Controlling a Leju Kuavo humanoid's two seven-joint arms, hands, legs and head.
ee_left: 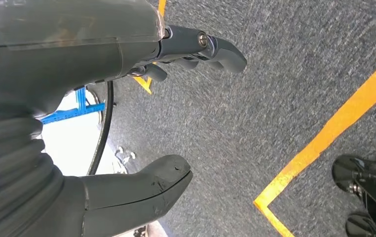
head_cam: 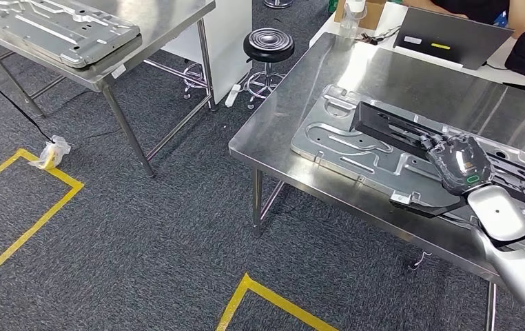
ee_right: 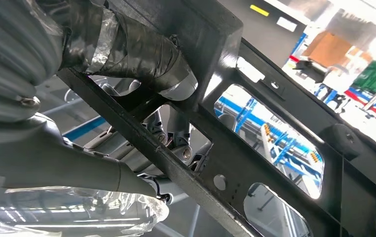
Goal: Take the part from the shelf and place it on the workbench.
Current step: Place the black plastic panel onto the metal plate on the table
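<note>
Holding black frame part (head_cam: 397,134) over tabletop (head_cam: 384,76), right hand (head_cam: 458,162) fingers (ee_right: 127,54) wrapped round its bar.
Risks clattering onto grey stamped panel (head_cam: 342,148) beneath if released crooked; left hand (ee_left: 127,123) hanging open, holding nothing.

A shiny steel worktop (head_cam: 397,76) on thin metal legs stands on the dark grey carpet floor (head_cam: 142,234). A flat grey pressed-metal panel (head_cam: 342,141) lies right on it, near the front edge. A long black metal frame part (head_cam: 390,127) is held above that panel. At the far side sits a grey laptop (head_cam: 446,38). A second steel worktop (head_cam: 170,17) stands well apart and carries another grey metal panel (head_cam: 53,27). Yellow tape lines (head_cam: 32,214) mark the floor.
</note>
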